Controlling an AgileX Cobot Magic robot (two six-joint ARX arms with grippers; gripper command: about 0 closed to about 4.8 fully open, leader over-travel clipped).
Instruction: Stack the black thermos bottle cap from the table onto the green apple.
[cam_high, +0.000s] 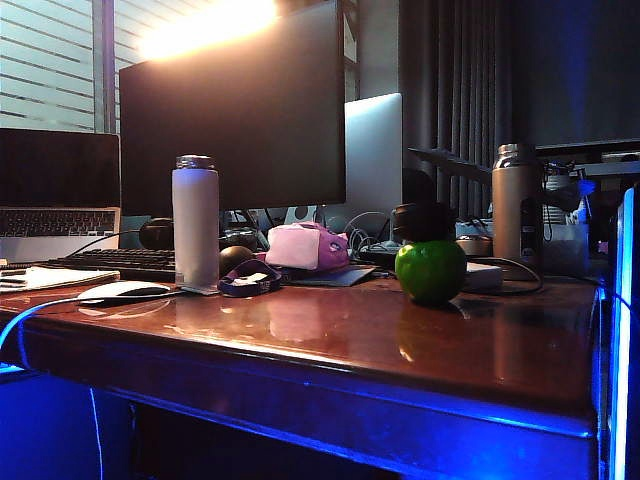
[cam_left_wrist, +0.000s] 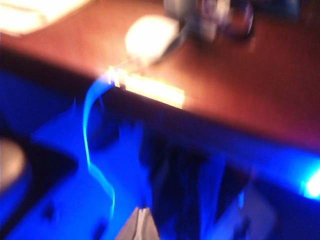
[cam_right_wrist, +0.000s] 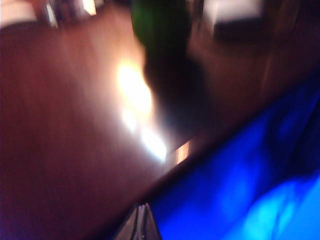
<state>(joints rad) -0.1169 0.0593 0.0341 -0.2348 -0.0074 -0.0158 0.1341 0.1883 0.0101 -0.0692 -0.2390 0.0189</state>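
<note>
Exterior view: the black thermos bottle cap (cam_high: 421, 222) sits on top of the green apple (cam_high: 431, 271), which rests on the table (cam_high: 330, 345) toward the right. From the apple, a tan bottle (cam_high: 512, 203) stands at about two o'clock and a purple-blue strap loop (cam_high: 249, 279) lies at nine o'clock, with a white flask (cam_high: 195, 220) just beyond the loop and a white mouse (cam_high: 123, 291) further left. Neither arm shows here.

Left wrist view, blurred: the left gripper (cam_left_wrist: 141, 226) hangs off the table's front edge over blue-lit floor, its fingers pressed together to a point and holding nothing. The mouse (cam_left_wrist: 147, 37) lies at roughly twelve o'clock from the tips, a blue-lit cable (cam_left_wrist: 92, 150) dropping over the edge. Apple and cap are outside this view.

Right wrist view, also blurred: the right gripper (cam_right_wrist: 140, 224) is likewise drawn together, empty, just at the table's edge. The apple (cam_right_wrist: 160, 22) appears as a green smear at twelve o'clock; the cap cannot be made out.
</note>
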